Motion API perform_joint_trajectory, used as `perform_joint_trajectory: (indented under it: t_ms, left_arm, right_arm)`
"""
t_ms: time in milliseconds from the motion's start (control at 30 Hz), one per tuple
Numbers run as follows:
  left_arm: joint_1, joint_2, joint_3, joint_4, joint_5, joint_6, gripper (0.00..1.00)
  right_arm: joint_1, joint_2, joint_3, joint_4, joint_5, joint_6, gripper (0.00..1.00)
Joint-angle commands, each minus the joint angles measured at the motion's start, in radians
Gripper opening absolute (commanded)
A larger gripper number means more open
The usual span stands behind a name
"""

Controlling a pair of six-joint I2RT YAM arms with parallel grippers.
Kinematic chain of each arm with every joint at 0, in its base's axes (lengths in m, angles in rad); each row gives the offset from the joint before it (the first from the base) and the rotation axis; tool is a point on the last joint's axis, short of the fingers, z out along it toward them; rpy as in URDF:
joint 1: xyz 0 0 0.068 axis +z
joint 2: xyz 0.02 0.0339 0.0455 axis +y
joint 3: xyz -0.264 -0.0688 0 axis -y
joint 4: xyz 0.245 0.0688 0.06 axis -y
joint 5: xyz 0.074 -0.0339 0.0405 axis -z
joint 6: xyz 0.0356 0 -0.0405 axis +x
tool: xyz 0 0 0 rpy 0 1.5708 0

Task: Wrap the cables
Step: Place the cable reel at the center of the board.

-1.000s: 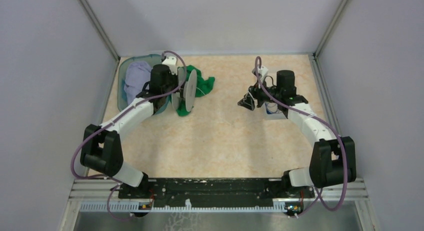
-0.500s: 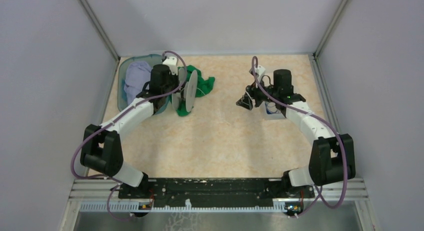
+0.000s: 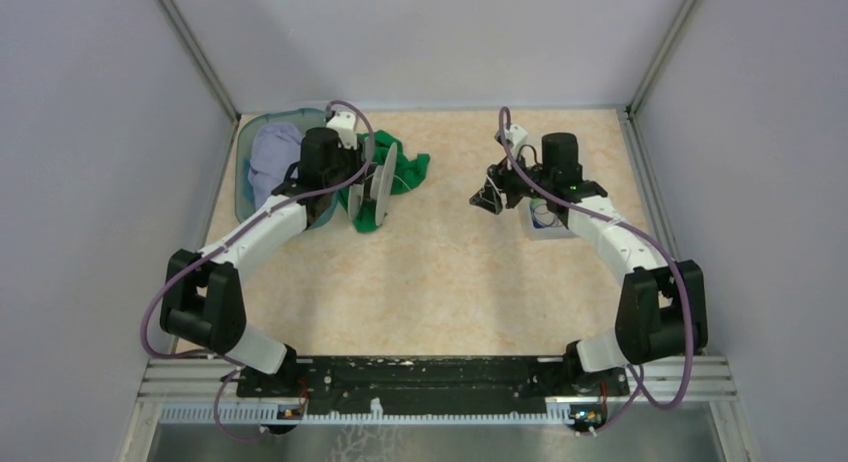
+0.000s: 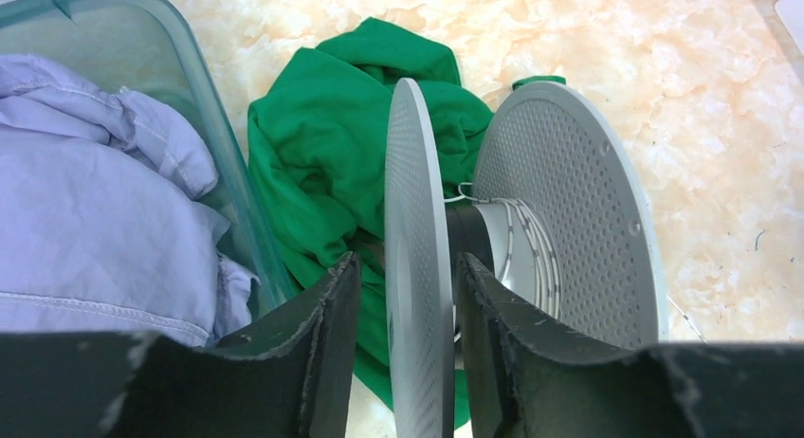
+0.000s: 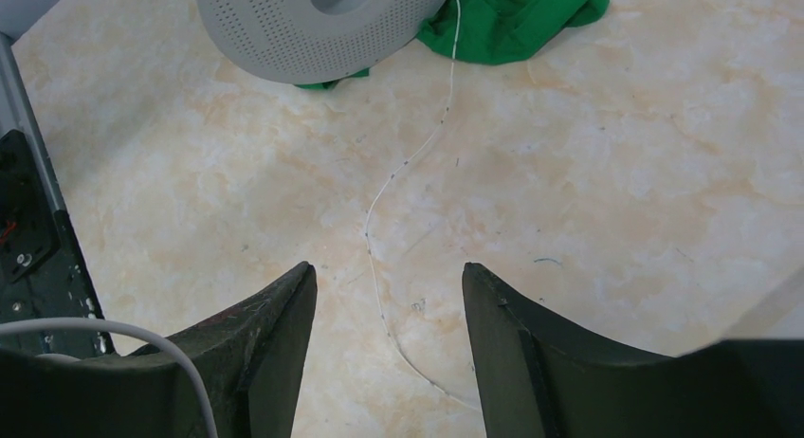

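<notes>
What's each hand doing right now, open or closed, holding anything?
Left hand: open, straddling the spool's near disc, not pinching it.
Right hand: open, empty, above the thin white cable.

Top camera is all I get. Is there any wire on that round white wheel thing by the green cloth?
Observer: Yes. The left wrist view shows a whitish cable wound round the hub of the spool, between its two holey discs.
Operator: Is the left tool squeezing the wheel?
Observer: No. The left tool is open, with one finger on each side of the near disc and a gap showing on one side.
Operator: Where does the wire go?
Observer: The right wrist view shows it trailing loose from the spool across the table and lying below the open right tool, which holds nothing.
</notes>
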Motion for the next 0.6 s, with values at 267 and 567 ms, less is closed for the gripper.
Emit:
perform_joint_trajectory:
  t_ms: [267,567]
  left_arm:
    - [0.002,-0.077,0.12,-0.011,0.053,0.059,0.68]
    - [-0.065,-0.114,0.259,-0.086,0.408,-0.009,0.76]
  right_arm:
    - [0.026,0.018,0.077,0.018,0.082,0.035,0.57]
    - [0.069,0.025,0.12,0.023,0.279,0.144,0.54]
